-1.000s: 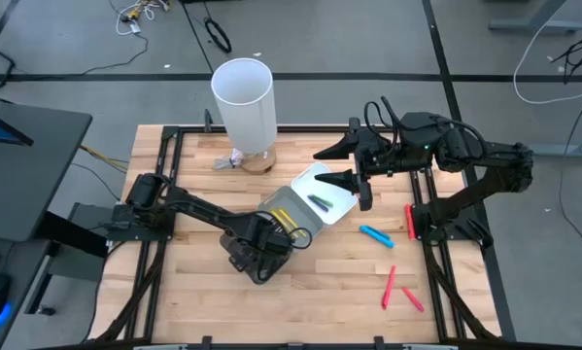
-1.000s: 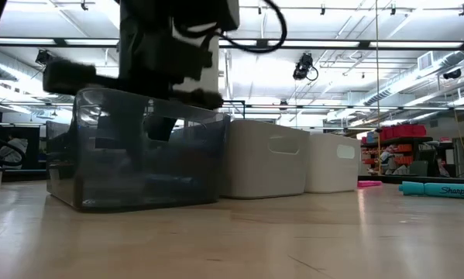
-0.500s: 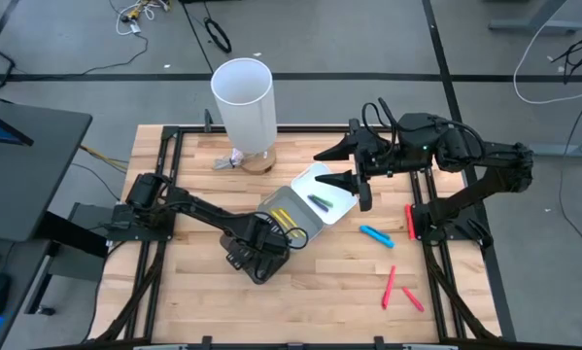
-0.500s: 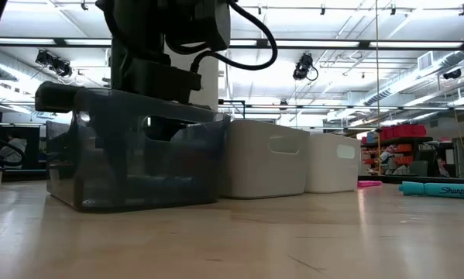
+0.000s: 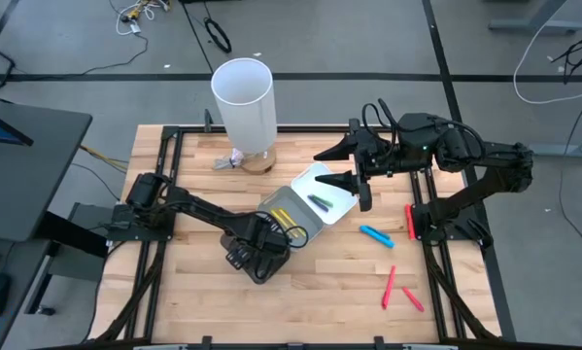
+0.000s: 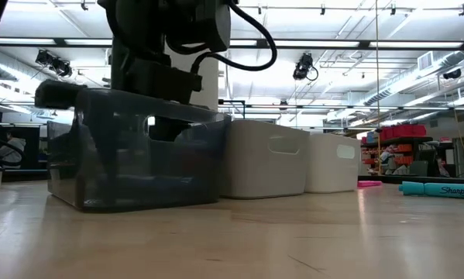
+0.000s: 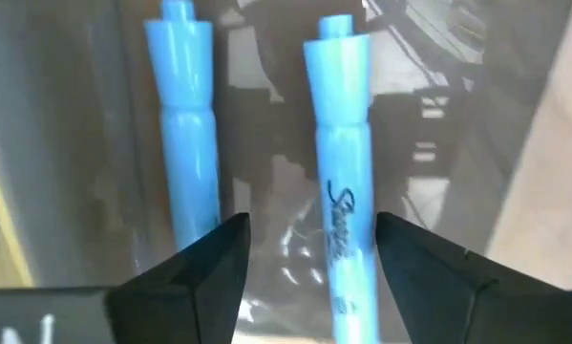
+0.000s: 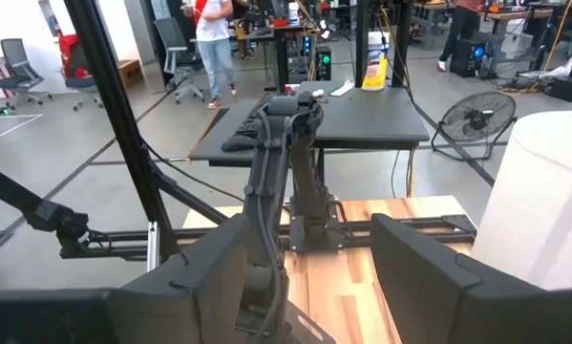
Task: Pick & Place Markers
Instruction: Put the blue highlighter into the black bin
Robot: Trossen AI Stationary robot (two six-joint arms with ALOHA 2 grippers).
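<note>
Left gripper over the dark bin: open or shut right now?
Open. In the left wrist view the left gripper shows its two fingers spread apart, with two blue markers beside them in the dark bin.

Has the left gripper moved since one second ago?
Yes. In the low view the left gripper has gone lower, into the dark tray.

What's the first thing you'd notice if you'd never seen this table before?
Probably the tall white cylinder standing at the back of the wooden table. Next, the left gripper reaching down into the dark see-through tray, its fingers open beside two blue markers. A few bright markers, red and blue, lie loose near the right arm.
</note>
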